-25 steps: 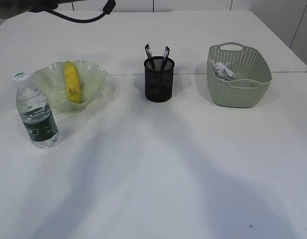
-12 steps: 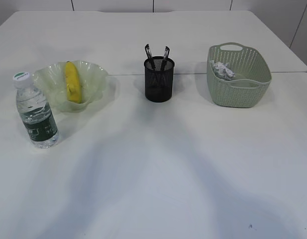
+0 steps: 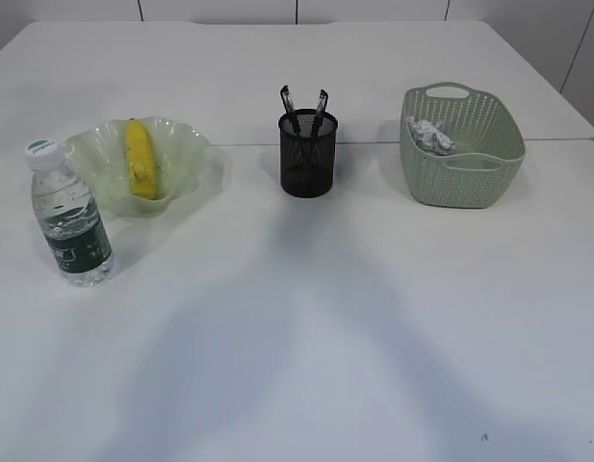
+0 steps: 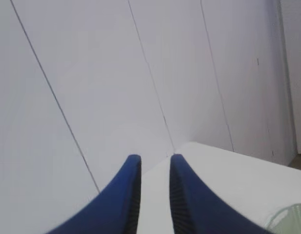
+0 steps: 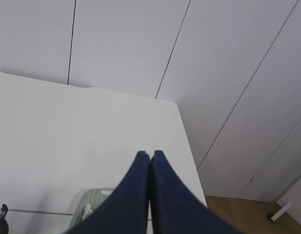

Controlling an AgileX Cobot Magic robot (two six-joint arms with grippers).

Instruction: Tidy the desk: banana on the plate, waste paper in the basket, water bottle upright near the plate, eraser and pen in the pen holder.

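Standing in a row across the white tabletop (image 3: pixel 306 318) are a water bottle (image 3: pixel 69 219), upright just beside the green plate (image 3: pixel 186 154) holding the banana (image 3: pixel 141 159), a black mesh pen holder (image 3: pixel 308 154) with 2 pens (image 3: pixel 302 104), and a basket (image 3: pixel 470 171) containing waste paper (image 3: pixel 432 135). Nothing crowds them. Left end effector (image 4: pixel 155 168) hangs slightly parted, empty; right end effector (image 5: pixel 150 161) is clenched, empty.
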